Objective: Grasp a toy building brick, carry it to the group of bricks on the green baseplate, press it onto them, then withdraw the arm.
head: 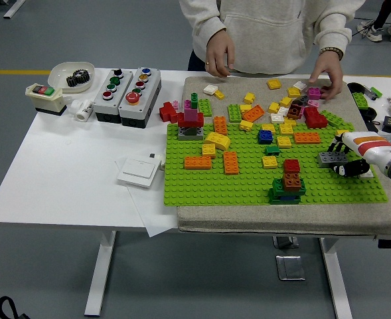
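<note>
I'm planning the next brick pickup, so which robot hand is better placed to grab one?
The right. The right hand already sits over the green baseplate at its right end, at a grey brick. No left arm is in view.

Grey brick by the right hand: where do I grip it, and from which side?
Take the grey brick across its two long sides, reaching in nearly level from the right. It lies flat, studs up, on the green baseplate, its long axis roughly left-right. The right hand sits beside its right end; whether it already touches is unclear.
</note>
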Motion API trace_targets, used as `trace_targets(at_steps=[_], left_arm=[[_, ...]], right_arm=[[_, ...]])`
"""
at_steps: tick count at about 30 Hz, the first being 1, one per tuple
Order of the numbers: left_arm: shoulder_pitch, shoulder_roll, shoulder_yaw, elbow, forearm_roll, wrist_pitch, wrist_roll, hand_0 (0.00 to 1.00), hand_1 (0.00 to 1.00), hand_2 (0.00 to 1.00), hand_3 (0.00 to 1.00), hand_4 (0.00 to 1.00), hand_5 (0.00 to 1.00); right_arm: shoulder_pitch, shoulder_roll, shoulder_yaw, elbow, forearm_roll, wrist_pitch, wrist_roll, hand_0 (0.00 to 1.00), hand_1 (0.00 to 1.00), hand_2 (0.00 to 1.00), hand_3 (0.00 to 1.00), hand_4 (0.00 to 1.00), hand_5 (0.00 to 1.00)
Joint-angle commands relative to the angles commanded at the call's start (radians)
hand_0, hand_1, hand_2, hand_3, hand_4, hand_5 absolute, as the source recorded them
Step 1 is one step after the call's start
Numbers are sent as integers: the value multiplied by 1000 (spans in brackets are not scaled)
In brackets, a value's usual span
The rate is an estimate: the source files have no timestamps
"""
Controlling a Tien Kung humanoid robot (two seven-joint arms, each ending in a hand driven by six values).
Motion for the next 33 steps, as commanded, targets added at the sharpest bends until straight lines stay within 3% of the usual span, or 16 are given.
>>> trace_targets(at_steps=[13,14,22,28,33], left_arm=[[-4,1,2,0,-2,1,-2,658,716,735,582,652,653],[-3,1,3,0,-4,2,-2,658,716,735,581,652,653],[2,0,-2,3,-3,3,-2,657,716,735,580,652,654],[7,0,1,5,-8,6,-4,657,716,733,580,652,653],[11,1,9,7,-21,11,-9,660,714,732,580,652,654]], right_arm=[[-1,-2,-5,-1,30,-9,8,519,495,525,518,642,178],[-1,-2,-5,1,33,-11,10,487,455,490,463,621,211],[7,-6,-8,30,45,-19,16,474,447,484,460,614,202],[13,-13,-1,73,45,-19,16,475,447,481,459,616,210],[9,-47,21,149,33,-18,14,470,445,481,458,619,219]])
